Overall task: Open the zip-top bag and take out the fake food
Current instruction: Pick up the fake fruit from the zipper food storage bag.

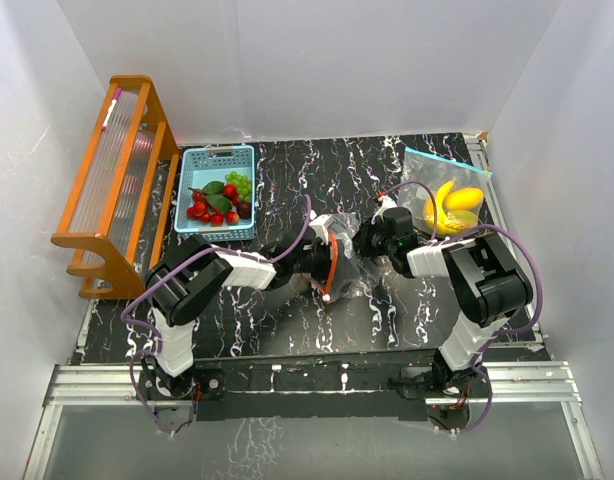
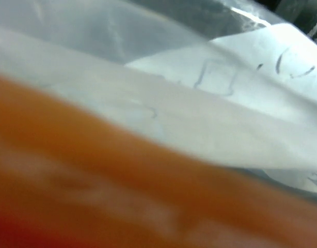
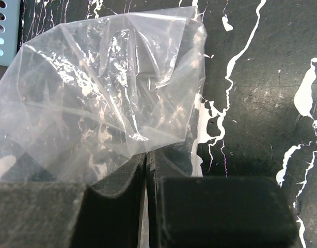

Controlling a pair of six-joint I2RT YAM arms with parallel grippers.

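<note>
A crumpled clear zip-top bag [image 1: 355, 262] lies at mid-table between both arms. My right gripper [image 3: 148, 157] is shut, with a fold of the bag [image 3: 107, 88] pinched between its black pads; in the top view it [image 1: 372, 243] sits at the bag's right side. My left gripper [image 1: 332, 262] reaches into the bag's left side beside a curved orange piece [image 1: 327, 265]. In the left wrist view, that orange piece [image 2: 122, 191] is a blur filling the lower frame under the bag's plastic [image 2: 241, 103], and the fingers are hidden. Yellow bananas [image 1: 442, 205] and a yellow-orange fruit [image 1: 464, 198] lie back right.
A light-blue basket [image 1: 217, 152] at the back left holds red strawberry pieces, green grapes and leaves; its corner [image 3: 3, 31] shows in the right wrist view. A wooden rack [image 1: 112, 190] stands along the left wall. A second clear bag [image 1: 442, 165] holds the bananas.
</note>
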